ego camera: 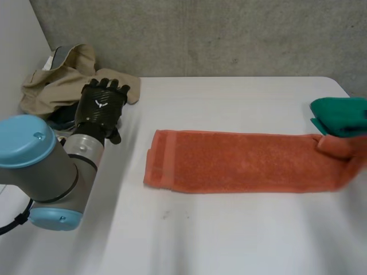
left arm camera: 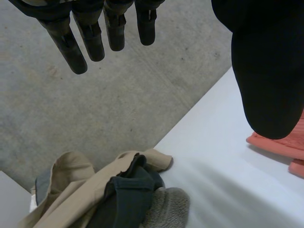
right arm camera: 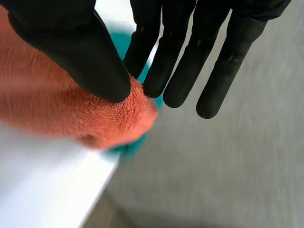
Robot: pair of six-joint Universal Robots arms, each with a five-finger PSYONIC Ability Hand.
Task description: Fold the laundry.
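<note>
Grey and light-blue, the left arm [ego camera: 34, 166] stands nearest, at the left of the white table [ego camera: 200, 240]. Beyond it the orange towel [ego camera: 241, 163] lies as a long strip running left to right across the middle, flat except at its right end. There the right robot hand [right arm camera: 71, 47] pinches a small bunch of the terry between its thumb and the nearest finger, with the other fingers straight alongside, right at the table's right edge. I take the step to be carrying this end over to the left hem to halve the length. Only one bunch is held, so the rest of that short edge will probably sag. The carry wants to be slow and low, letting the cloth roll over itself rather than drag, and the end should be laid square on the left hem before the pinch lets go. Just past the pinched end, at the far right, sits a folded green cloth [ego camera: 341, 114]; lifting the towel clear of it first should keep it from being pulled along. At the far left the left robot hand [ego camera: 102, 106] hovers with fingers straight and holding nothing, over a heap of beige clothes [ego camera: 54, 80], well apart from the towel. It would do more good pinning the left hem.
</note>
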